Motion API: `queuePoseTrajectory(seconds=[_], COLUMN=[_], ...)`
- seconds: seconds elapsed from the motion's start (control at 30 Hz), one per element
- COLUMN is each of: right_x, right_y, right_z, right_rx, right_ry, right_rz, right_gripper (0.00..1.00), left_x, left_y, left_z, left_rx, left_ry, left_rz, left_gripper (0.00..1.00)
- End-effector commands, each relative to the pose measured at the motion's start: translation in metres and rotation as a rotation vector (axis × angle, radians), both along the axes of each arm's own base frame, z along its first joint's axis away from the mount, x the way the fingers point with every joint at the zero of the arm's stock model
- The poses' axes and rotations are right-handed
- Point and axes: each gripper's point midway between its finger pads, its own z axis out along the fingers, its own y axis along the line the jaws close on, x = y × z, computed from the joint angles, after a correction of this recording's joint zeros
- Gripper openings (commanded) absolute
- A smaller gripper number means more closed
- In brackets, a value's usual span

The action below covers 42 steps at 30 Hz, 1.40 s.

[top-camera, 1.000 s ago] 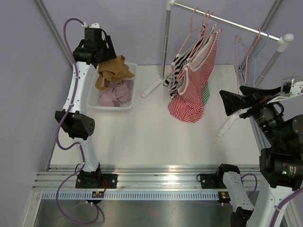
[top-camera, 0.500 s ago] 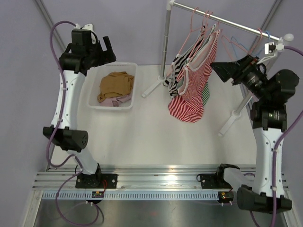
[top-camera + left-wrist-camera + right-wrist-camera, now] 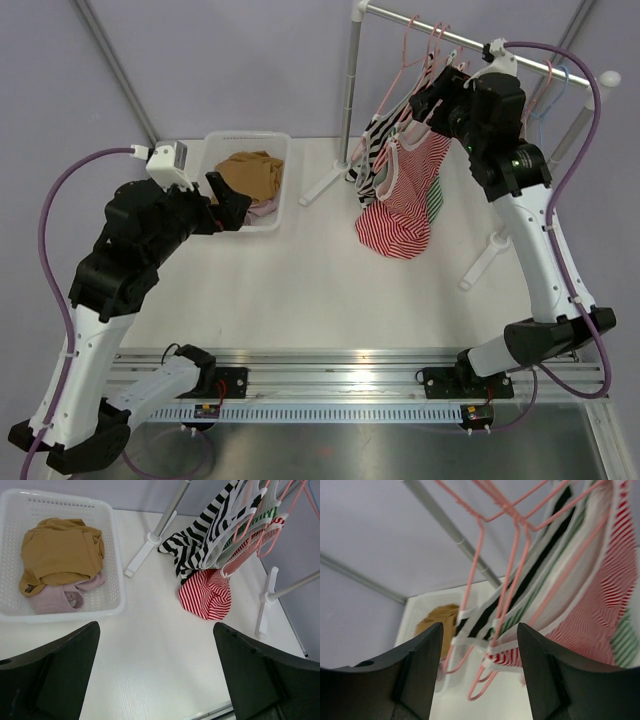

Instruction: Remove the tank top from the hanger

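Pink hangers (image 3: 514, 516) w/ striped tops (image 3: 590, 615), close.

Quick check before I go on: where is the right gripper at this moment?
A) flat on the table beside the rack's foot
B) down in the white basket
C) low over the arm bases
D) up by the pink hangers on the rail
D: the top view shows the right gripper raised to the rail beside the pink hangers, above the red striped tank top, with its jaws apart.

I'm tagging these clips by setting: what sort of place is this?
Probably a robot lab test cell: arms bolted to an aluminium rail, plain panel walls, a clothes rack with striped tank tops.
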Motion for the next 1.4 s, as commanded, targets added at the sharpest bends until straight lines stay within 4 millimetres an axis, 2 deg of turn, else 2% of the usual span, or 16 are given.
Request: queuePoseTrajectory(seconds=[0.0, 0.03, 0.17, 0.2, 0.23, 0.27, 0.37, 0.63, 0.67, 0.7, 0.8, 0.83, 0.97, 1.23, 1.37], right_x=[0.017, 0.024, 0.044, 0.046, 0.059, 0.061, 0.071, 0.077, 0.076, 0.076, 0.071, 0.067, 0.056, 0.021, 0.005], right_y=[-0.036, -0.037, -0.032, -0.030, -0.026, -0.025, -0.027, -0.040, -0.041, -0.045, -0.051, -0.052, -0.058, -0.070, -0.070], right_z=[-0.011, -0.011, -0.016, -0.007, -0.019, -0.024, -0.030, -0.042, -0.042, -0.045, -0.038, -0.034, -0.016, 0.041, 0.050], right_rx=[-0.190, -0.212, -0.249, -0.245, -0.265, -0.280, -0.298, -0.338, -0.341, -0.346, -0.336, -0.327, -0.303, -0.237, -0.219], right_ry=[0.038, 0.045, 0.047, 0.031, 0.060, 0.080, 0.113, 0.140, 0.141, 0.146, 0.129, 0.121, 0.089, -0.017, -0.028], right_rz=[-0.268, -0.293, -0.296, -0.294, -0.290, -0.288, -0.317, -0.394, -0.402, -0.419, -0.442, -0.449, -0.465, -0.476, -0.446], right_gripper=[0.67, 0.65, 0.58, 0.57, 0.56, 0.53, 0.45, 0.34, 0.29, 0.18, 0.02, 0.00, 0.00, 0.00, 0.00], left_x=[0.005, 0.006, 0.011, 0.014, 0.017, 0.019, 0.020, 0.016, 0.016, 0.016, 0.015, 0.014, 0.013, 0.008, 0.006], left_y=[-0.002, -0.003, -0.005, -0.010, -0.014, -0.015, -0.025, -0.023, -0.023, -0.022, -0.022, -0.022, -0.022, -0.022, -0.024], left_z=[-0.016, -0.033, -0.070, -0.073, -0.082, -0.090, -0.103, -0.106, -0.107, -0.108, -0.109, -0.108, -0.107, -0.100, -0.090], left_rx=[0.025, 0.048, 0.104, 0.105, 0.113, 0.122, 0.121, 0.127, 0.131, 0.134, 0.135, 0.134, 0.132, 0.111, 0.087], left_ry=[-0.014, 0.012, 0.071, 0.061, 0.081, 0.099, 0.144, 0.131, 0.134, 0.138, 0.137, 0.135, 0.127, 0.111, 0.095], left_rz=[-0.007, -0.014, -0.036, -0.056, -0.073, -0.074, -0.124, -0.131, -0.130, -0.131, -0.135, -0.136, -0.136, -0.140, -0.143], left_gripper=[0.99, 0.99, 0.99, 0.99, 0.99, 0.99, 0.99, 0.99, 0.99, 0.99, 0.99, 0.99, 0.99, 0.99, 0.99])
